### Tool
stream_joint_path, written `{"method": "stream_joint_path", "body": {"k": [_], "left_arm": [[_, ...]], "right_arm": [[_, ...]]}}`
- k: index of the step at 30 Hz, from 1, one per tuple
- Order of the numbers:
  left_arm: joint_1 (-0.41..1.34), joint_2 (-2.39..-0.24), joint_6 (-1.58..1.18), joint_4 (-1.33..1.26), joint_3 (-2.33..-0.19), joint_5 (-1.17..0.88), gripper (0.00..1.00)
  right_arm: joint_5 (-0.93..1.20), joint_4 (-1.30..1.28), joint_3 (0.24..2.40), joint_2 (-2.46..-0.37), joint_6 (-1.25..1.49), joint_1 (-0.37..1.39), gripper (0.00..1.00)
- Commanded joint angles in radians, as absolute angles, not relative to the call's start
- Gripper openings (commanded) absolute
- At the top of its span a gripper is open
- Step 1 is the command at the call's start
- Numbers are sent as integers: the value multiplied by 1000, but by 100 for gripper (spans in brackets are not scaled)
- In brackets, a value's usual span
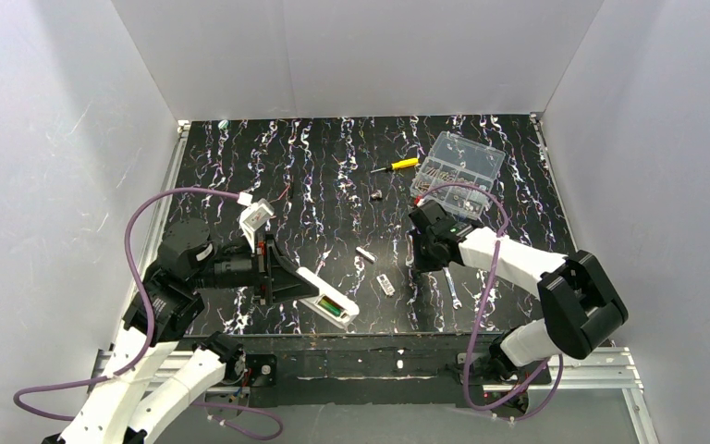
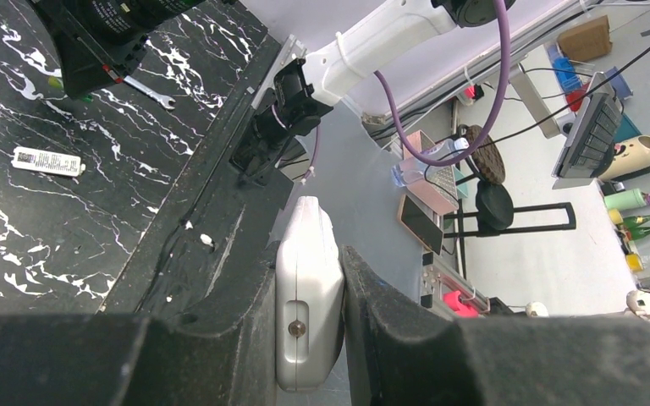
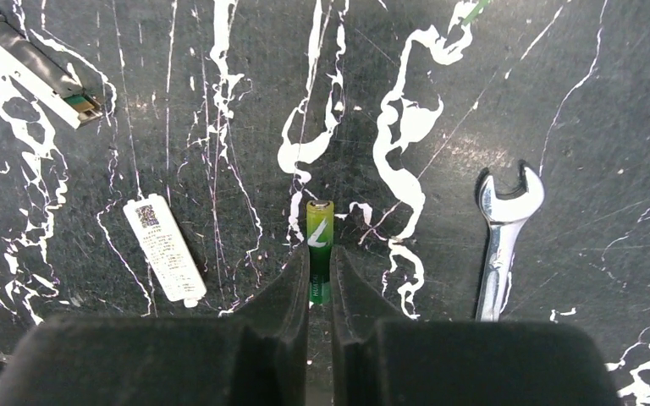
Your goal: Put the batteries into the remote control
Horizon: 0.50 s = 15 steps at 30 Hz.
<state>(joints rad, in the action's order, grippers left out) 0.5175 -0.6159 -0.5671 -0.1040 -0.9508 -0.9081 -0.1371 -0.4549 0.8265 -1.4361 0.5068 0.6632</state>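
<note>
The white remote control (image 1: pixel 325 298) is clamped by one end in my left gripper (image 1: pixel 287 281), out over the table's near edge, back side up. Green shows inside its open bay (image 1: pixel 334 306). The left wrist view shows the remote's end (image 2: pixel 309 296) squeezed between both fingers of the left gripper (image 2: pixel 305 254). My right gripper (image 3: pixel 320 258) is shut on a slim green battery (image 3: pixel 319 233), which sticks out past the fingertips toward the black mat. In the top view the right gripper (image 1: pixel 419 263) hangs right of centre, and the battery is hidden there.
A flat white cover piece (image 3: pixel 163 247) lies left of the right gripper, and a small wrench (image 3: pixel 501 237) lies to its right. A small white-silver stick (image 1: pixel 365 252), a yellow screwdriver (image 1: pixel 396 166), a screw (image 1: pixel 377 195) and a clear parts box (image 1: pixel 458 166) lie farther back.
</note>
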Motion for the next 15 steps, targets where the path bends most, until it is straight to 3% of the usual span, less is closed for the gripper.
{"method": "stream_joint_path", "body": {"k": [1, 9, 15], "left_arm": [[520, -598, -553, -159, -951, -951, 0], [520, -583, -540, -139, -940, -925, 0], [520, -567, -532, -112, -938, -903, 0]], "right_arm": [[-159, -475, 865, -1444, 554, 670, 16], [-133, -476, 865, -1467, 604, 670, 27], [-109, -453, 864, -1495, 693, 670, 24]]}}
